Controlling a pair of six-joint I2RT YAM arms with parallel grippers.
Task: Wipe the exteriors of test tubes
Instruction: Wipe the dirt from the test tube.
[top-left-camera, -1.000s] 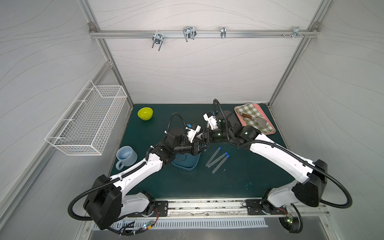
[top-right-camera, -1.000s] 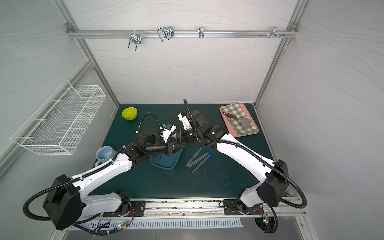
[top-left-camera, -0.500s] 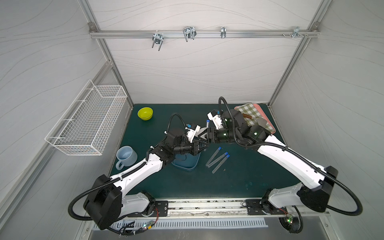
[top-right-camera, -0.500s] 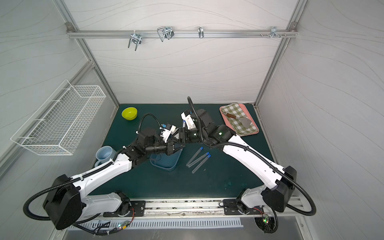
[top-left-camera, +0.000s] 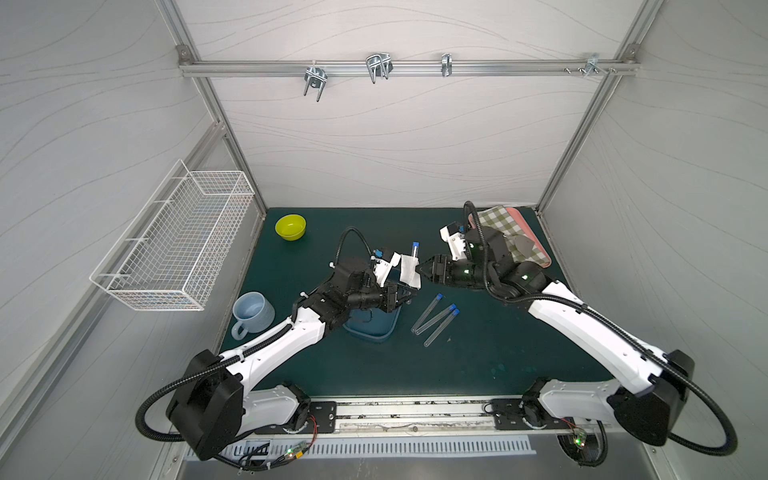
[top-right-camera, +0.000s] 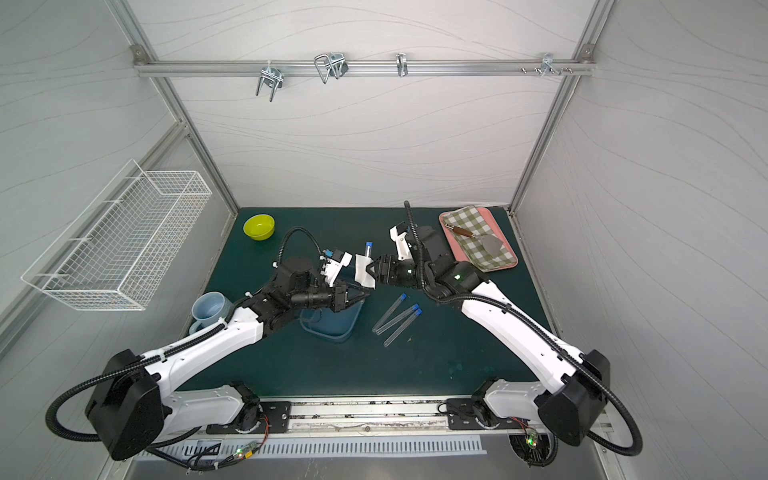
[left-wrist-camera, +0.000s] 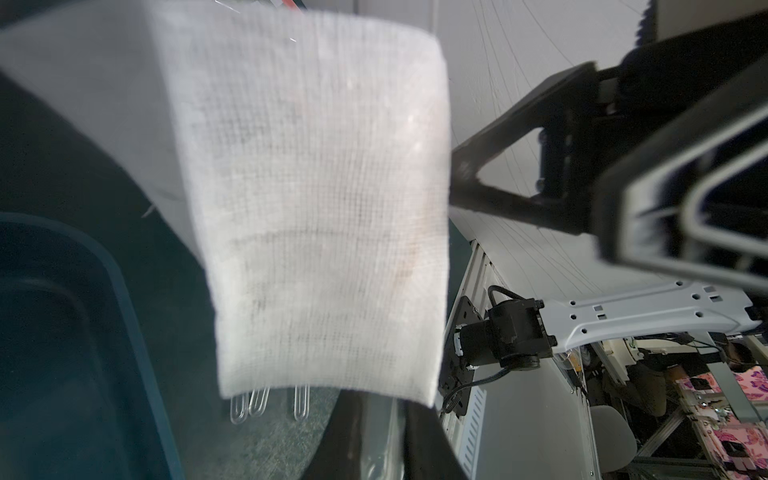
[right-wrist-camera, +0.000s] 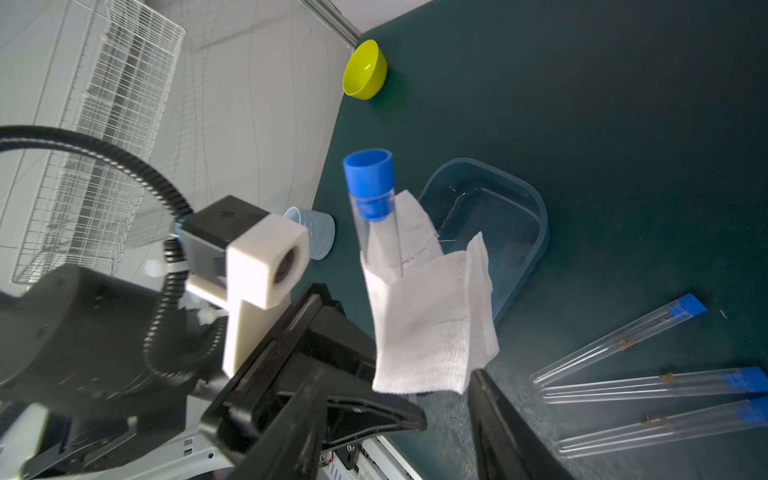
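Note:
My left gripper (top-left-camera: 401, 295) (left-wrist-camera: 384, 440) is shut on the lower end of one test tube (top-left-camera: 414, 251) (right-wrist-camera: 372, 199), which stands nearly upright with its blue cap on top. A white gauze cloth (top-left-camera: 409, 270) (right-wrist-camera: 428, 324) (left-wrist-camera: 316, 208) is folded round the middle of this tube. My right gripper (top-left-camera: 424, 268) (right-wrist-camera: 397, 370) points at the cloth from the right. Its jaws are open and straddle the cloth's lower edge, one fingertip touching it. Three more test tubes (top-left-camera: 434, 318) (right-wrist-camera: 648, 386) lie side by side on the green mat.
A blue tray (top-left-camera: 370, 330) (right-wrist-camera: 528, 232) sits under the left wrist. A yellow bowl (top-left-camera: 290, 227) stands at the back left and a pale blue mug (top-left-camera: 252, 311) at the left edge. A pink tray (top-right-camera: 478, 241) with checked cloth and brown-handled tool is back right.
The right arm has swung out to the right and its gripper has drawn back a little to that side, still facing the cloth. The left gripper and its tube have stayed put.

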